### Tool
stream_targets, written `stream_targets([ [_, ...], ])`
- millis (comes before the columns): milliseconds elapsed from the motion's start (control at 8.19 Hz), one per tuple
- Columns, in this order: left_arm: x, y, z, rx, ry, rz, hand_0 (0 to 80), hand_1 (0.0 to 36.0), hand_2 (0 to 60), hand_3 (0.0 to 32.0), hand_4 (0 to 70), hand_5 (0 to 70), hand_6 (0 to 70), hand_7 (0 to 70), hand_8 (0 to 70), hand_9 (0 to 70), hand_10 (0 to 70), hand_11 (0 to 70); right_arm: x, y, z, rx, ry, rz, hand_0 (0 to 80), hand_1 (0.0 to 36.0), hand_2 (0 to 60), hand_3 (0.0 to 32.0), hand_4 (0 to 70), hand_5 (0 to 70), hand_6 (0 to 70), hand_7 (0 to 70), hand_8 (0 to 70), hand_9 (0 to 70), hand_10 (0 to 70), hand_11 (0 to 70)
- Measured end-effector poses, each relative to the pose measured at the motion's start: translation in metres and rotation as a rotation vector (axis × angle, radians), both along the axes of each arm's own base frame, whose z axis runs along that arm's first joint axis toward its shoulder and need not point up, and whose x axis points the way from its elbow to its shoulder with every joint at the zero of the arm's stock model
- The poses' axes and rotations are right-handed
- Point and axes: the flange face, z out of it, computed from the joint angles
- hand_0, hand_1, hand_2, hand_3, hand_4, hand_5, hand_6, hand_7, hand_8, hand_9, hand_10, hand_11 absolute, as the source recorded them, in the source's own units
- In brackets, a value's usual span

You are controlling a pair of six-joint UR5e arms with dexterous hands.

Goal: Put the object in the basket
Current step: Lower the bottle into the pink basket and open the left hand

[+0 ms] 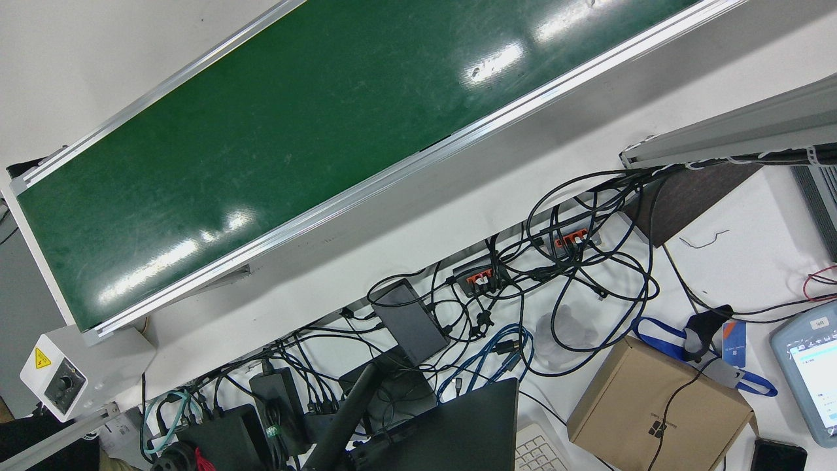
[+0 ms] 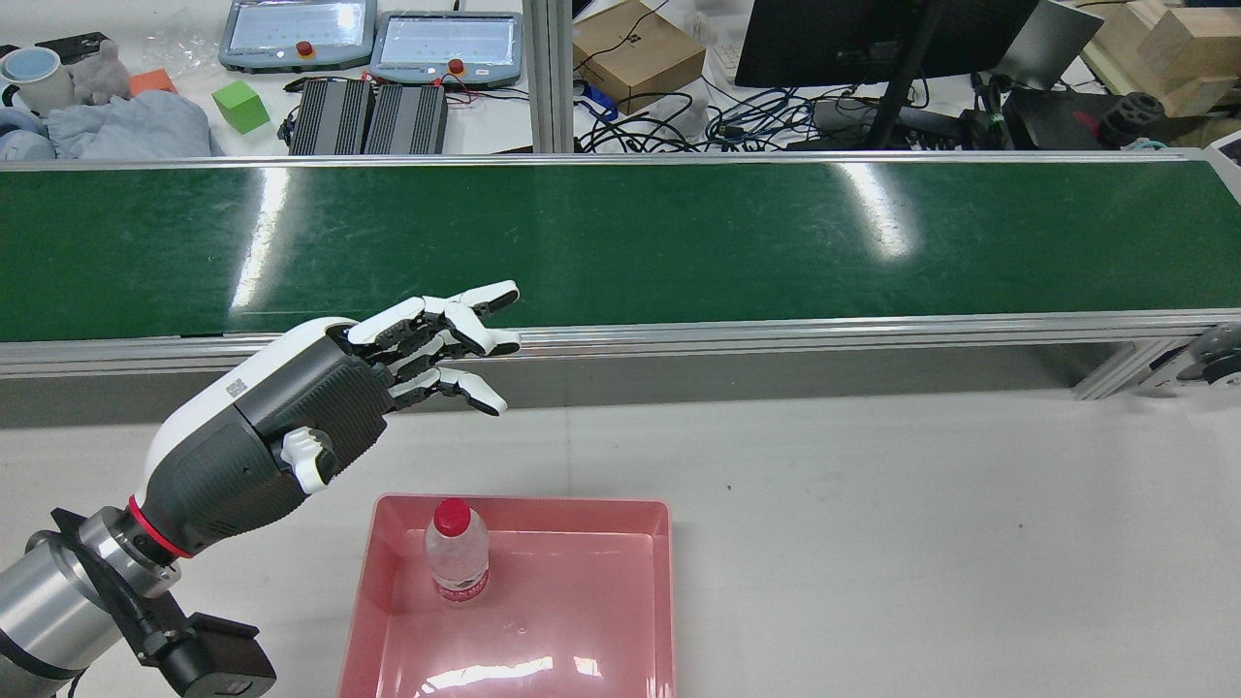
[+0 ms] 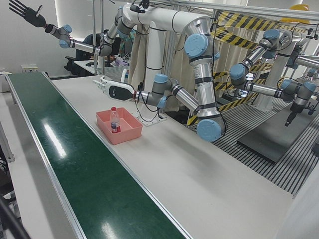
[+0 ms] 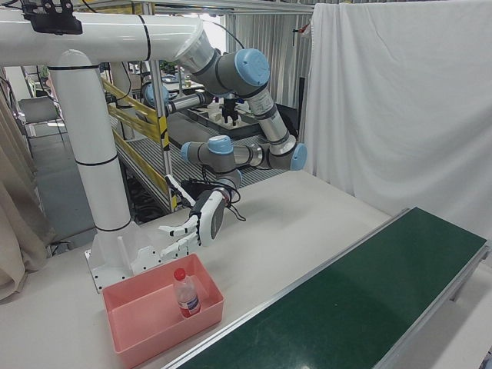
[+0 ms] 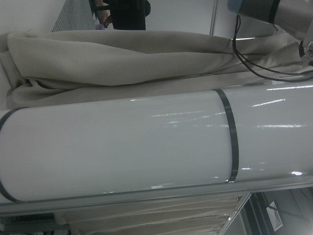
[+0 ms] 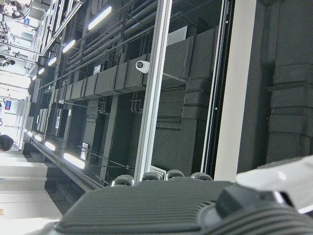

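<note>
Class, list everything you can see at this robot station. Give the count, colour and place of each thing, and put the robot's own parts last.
basket: one, pink, on the table near the robot
bottle: one, clear with a red cap, upright inside the basket
conveyor belt: one, green, running along the table's far side
table: one, white, under the basket
cardboard box: one, brown, on the desk beyond the belt
cube: one, green, on the desk beyond the belt
left hand: one, white and dark grey, open, above the table between the basket and the belt
right hand: one, dark, fingers spread, raised high and holding nothing
</note>
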Motion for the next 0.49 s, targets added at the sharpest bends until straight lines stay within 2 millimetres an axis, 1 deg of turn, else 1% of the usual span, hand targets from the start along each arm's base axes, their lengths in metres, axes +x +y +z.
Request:
stream_targets([
  [122,0.0012,0.0017,0.0004,-0.001,-0.001,0.005,23.6,0.0,0.0,10.0,10.3,30.4,7.5,4.7,11.1,11.2,17.4,24.4,0.0000,0.0000,0.0000,0.000,0.000,0.000,0.0,0.0,0.0,0.0,0.0,0.0,0.0,0.0,0.0,0.0,0.0,0.0],
  [244,0.0021,0.0029,0.0006,-0.002,-0.001,0.009,20.1,0.0,0.0,10.6,8.5,25.2,7.0,3.5,9.3,9.0,13.7,19.1,0.0000,0.0000,-0.0001,0.001,0.000,0.000,0.0,0.0,0.0,0.0,0.0,0.0,0.0,0.0,0.0,0.0,0.0,0.0],
  [366,0.0033,0.0039,0.0011,-0.003,0.000,0.014,19.1,0.0,0.0,10.6,8.6,24.5,6.8,3.4,9.6,9.6,9.3,12.6,0.0000,0.0000,-0.0001,0.000,0.000,0.000,0.0,0.0,0.0,0.0,0.0,0.0,0.0,0.0,0.0,0.0,0.0,0.0],
  [489,0.0043,0.0044,0.0016,-0.005,-0.001,0.017,16.9,0.0,0.0,11.2,6.0,24.0,5.1,2.5,7.3,8.2,5.4,7.0,0.0000,0.0000,0.0000,0.000,0.000,0.000,0.0,0.0,0.0,0.0,0.0,0.0,0.0,0.0,0.0,0.0,0.0,0.0],
])
